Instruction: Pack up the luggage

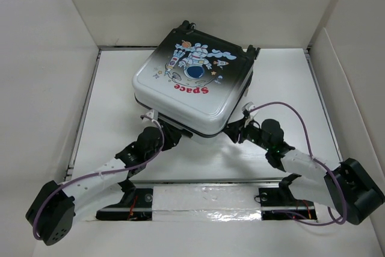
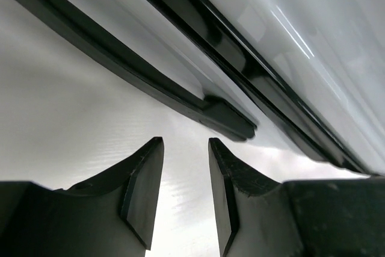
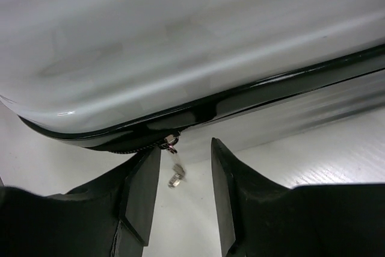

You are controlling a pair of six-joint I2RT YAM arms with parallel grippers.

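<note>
The luggage (image 1: 192, 79) lies flat and closed in the middle of the table, astronaut print and red "Space" facing up. My left gripper (image 1: 151, 118) is at the middle of its near edge. In the left wrist view this gripper (image 2: 185, 148) is open with nothing between its fingers, just short of a black bar (image 2: 228, 118) on the glossy shell (image 2: 289, 40). My right gripper (image 1: 237, 129) is at the near-right edge. In the right wrist view it (image 3: 185, 148) is open, and a small metal zipper pull (image 3: 175, 171) dangles free between its fingers under the shell's black seam (image 3: 204, 112).
White walls close in the table (image 1: 289, 118) on the left, back and right. A strip of silver tape (image 1: 210, 200) runs along the near edge between the arm bases. The suitcase's wheels (image 1: 251, 49) point toward the back wall.
</note>
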